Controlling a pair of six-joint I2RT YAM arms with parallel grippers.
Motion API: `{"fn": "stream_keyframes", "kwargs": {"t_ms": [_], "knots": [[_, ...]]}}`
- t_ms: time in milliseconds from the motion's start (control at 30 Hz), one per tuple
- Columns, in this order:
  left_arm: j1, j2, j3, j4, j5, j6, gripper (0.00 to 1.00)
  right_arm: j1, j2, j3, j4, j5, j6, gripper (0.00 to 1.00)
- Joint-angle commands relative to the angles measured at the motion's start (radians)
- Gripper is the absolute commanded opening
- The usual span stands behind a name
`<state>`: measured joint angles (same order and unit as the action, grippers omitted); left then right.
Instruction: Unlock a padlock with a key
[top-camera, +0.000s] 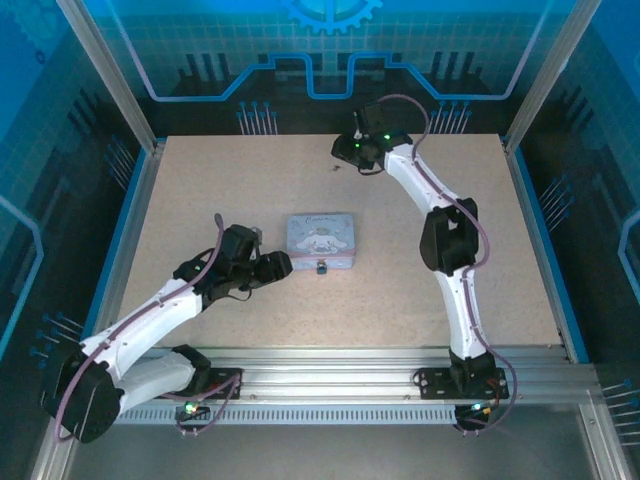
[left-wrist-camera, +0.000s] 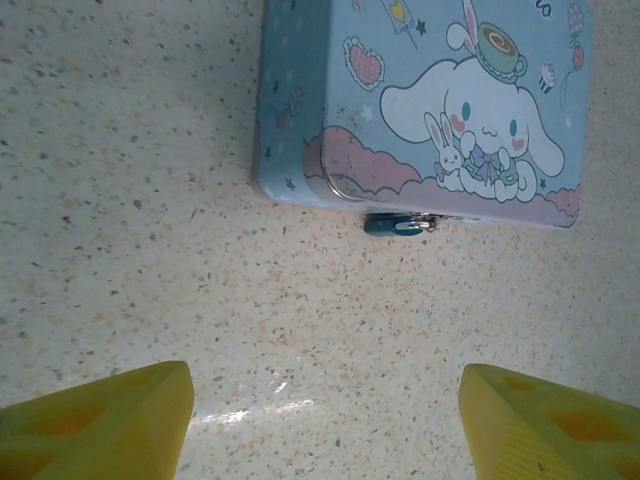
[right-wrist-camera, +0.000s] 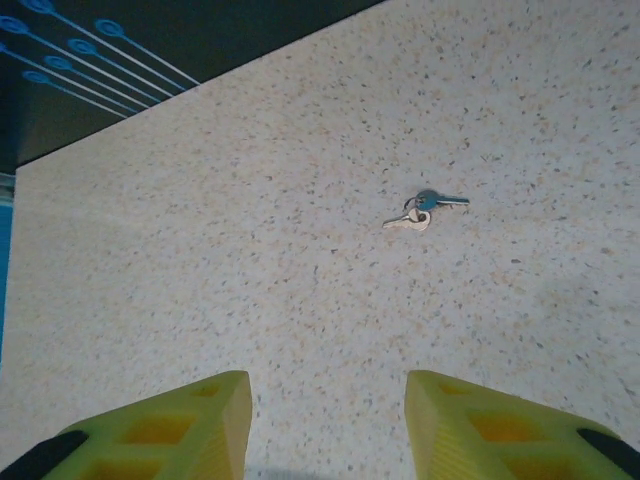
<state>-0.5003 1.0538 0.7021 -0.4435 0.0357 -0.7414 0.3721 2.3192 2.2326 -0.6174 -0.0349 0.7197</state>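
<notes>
Right gripper, jaws apart and empty, hovers over the far table. The key lies ahead, slightly right, long axis crosswise. Left gripper, wide and empty, faces the padlock at the front edge of the tin.

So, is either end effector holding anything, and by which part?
Nothing: left end effector open, short of the padlock; right end effector open, keys lying loose ahead.

2 white arms, black joints, purple-grey cables, green lights, yellow fingers.
</notes>
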Motion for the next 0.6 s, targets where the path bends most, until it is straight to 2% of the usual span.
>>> {"fn": "stream_keyframes", "kwargs": {"t_ms": [0, 300, 567], "knots": [[-0.003, -0.04, 0.04, -0.092, -0.042, 0.044, 0.72, -0.004, -0.073, -0.074, 0.004, -0.018, -0.055, 0.46], [0.025, -0.051, 0.148, -0.167, -0.055, 0.113, 0.73, -0.01, -0.269, -0.332, 0.057, 0.0, -0.059, 0.48], [0.04, 0.028, 0.236, -0.149, -0.057, 0.128, 0.77, -0.01, -0.42, -0.55, 0.096, 0.017, -0.07, 0.54]]}}
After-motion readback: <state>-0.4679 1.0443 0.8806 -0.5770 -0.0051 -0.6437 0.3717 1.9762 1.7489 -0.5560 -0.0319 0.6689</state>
